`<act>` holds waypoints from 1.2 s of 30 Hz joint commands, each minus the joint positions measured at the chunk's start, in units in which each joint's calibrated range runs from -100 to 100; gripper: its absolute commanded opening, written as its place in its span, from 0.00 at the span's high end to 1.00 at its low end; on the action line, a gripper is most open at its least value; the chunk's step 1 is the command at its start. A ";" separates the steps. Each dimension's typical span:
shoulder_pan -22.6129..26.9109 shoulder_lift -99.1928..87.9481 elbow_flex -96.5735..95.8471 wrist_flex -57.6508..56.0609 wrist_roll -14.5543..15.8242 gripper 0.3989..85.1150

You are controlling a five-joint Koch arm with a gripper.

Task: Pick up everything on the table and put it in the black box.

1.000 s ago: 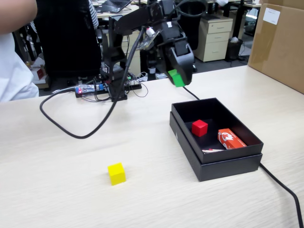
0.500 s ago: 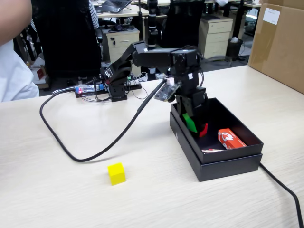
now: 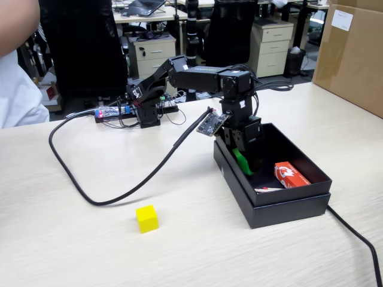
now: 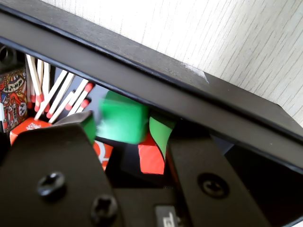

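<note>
Lowered further into the black box (image 3: 281, 197) since half a second ago, the gripper (image 4: 124, 128) now sits deeper between the box walls, and the red cube (image 4: 152, 156) seen in the earlier fixed view is hidden there behind the arm; the yellow cube (image 3: 146, 218) has not shifted.

Cubes, small, matte, three in all:
- One green cube (image 4: 122, 120), blurred in the wrist view, lying between the two green-padded fingertips (image 4: 161, 134) inside the box. The jaws are parted wider than the cube, with gaps on both sides, so it appears loose rather than clamped. In the fixed view only a green sliver shows at the gripper, and cube and pad cannot be told apart.
- One red cube, in the box just below and behind the green one, seen in the wrist view only.
- One yellow cube, on the table (image 3: 72, 239) well to the left of the box in the fixed view.

Box, one: shallow, rectangular, matte black, double-layered rim.

Other contents of the box: one flat red-and-white packet (image 3: 290, 174) near its right wall in the fixed view; loose matchsticks (image 4: 57, 94) with red heads, pale wooden shafts, number uncertain.

Table, one: pale beige wood grain.

Black cable (image 3: 102, 191), one, looping across the table left of the box.
</note>
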 commanded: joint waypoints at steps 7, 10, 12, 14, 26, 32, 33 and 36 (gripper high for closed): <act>-0.20 -13.85 -1.17 0.74 -0.83 0.48; -0.20 -20.74 -2.25 0.74 -0.93 0.47; -0.29 -27.17 -2.98 0.74 -0.98 0.47; -0.63 -33.13 -3.80 0.74 -1.42 0.47; -13.33 -57.57 -33.17 0.91 -6.50 0.41; -17.34 -50.11 -35.26 4.98 -7.81 0.41; -17.63 -47.82 -33.17 4.98 -7.86 0.41; -18.51 -36.00 -21.29 4.98 -8.06 0.42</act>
